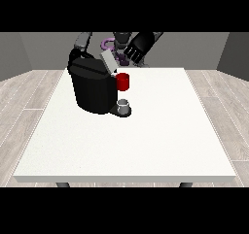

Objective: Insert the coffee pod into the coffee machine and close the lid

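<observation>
We see the coffee machine (93,88) on the white table (146,141), with its lid (109,62) tilted up and open. At the machine's front there is a red part (123,82), and below it a small grey cup (124,105) on the machine's base. We cannot tell for certain whether the red part is the coffee pod already seated or part of the machine; we judge it most likely the pod, sitting at the machine's head below the raised lid.

The hand at the view's right (136,48) hovers above the back of the table, with its fingers spread and straight and holding nothing. The lid lies just below this hand and toward the view's left of it, near but apart. The red part is lower again, beneath the lid's hinged end. The other hand is hidden behind the machine, so we cannot tell how it stands.

If the pod is in, the step in hand is closing the lid. We would bring the fingers down onto the lid's upper face near its free edge and press down along its swing toward the machine's front, without snagging the pod or shoving the machine across the table.
</observation>
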You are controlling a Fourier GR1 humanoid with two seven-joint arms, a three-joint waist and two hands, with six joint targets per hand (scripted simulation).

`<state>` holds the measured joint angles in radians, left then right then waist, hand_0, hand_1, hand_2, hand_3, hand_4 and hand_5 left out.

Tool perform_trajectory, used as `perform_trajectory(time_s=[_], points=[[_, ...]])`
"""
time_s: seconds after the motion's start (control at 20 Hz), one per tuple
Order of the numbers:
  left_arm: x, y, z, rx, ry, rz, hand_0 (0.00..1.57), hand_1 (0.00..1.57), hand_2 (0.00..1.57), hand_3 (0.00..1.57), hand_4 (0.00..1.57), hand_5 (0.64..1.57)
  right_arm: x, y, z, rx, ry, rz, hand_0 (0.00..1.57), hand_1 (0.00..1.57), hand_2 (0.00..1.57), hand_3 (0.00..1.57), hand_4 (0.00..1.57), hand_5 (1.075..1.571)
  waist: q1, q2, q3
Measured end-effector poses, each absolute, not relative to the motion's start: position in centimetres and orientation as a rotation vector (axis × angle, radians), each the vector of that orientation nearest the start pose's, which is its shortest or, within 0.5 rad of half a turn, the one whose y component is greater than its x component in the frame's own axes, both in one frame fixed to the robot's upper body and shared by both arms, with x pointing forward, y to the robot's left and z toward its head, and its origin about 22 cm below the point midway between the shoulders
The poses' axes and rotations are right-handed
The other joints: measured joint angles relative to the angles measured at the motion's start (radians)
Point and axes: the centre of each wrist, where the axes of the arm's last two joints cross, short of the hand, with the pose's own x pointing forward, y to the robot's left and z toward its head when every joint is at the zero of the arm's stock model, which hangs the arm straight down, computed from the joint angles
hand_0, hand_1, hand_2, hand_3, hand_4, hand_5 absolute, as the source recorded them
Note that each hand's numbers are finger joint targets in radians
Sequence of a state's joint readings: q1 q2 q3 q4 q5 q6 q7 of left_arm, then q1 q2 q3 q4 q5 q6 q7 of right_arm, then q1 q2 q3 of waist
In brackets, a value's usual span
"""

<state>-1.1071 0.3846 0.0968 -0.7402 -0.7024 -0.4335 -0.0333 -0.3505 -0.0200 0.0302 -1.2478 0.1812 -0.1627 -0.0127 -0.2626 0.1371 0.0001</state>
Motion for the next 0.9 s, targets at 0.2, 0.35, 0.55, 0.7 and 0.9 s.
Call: perform_trajectory(time_s=[0.2,0.35,0.55,0.7,0.9], points=[[45.7,24.9,23.8,0.597,-1.486,-1.087,1.24,1.24,1.29,1.25,0.48,1.571,32.7,-18.5,3.0,-0.185,-1.652,0.204,0.00,0.00,0.00,0.00,0.04,1.571,-0.032,0.039,-0.0001],[45.7,25.6,25.0,0.611,-1.505,-1.080,1.26,1.26,1.30,1.24,0.49,1.571,33.0,-18.9,4.2,-0.195,-1.678,0.197,0.00,0.00,0.00,0.00,0.26,1.571,-0.045,0.069,0.0000],[45.8,25.8,26.1,0.627,-1.517,-1.080,1.19,1.19,1.27,1.23,0.47,1.571,33.2,-18.9,4.8,-0.204,-1.699,0.181,0.00,0.00,0.00,0.00,0.00,1.571,-0.057,0.102,-0.0002],[45.8,25.2,26.7,0.628,-1.530,-1.100,1.19,1.19,1.26,1.23,0.47,1.571,33.6,-19.5,4.9,-0.216,-1.712,0.165,0.00,0.00,0.00,0.00,0.06,1.571,-0.046,0.123,0.0001],[46.0,24.6,26.6,0.624,-1.534,-1.109,1.24,1.24,1.29,1.22,0.43,1.571,34.1,-19.6,5.7,-0.230,-1.714,0.145,0.00,0.00,0.00,0.00,0.00,1.571,-0.042,0.137,0.0002]])
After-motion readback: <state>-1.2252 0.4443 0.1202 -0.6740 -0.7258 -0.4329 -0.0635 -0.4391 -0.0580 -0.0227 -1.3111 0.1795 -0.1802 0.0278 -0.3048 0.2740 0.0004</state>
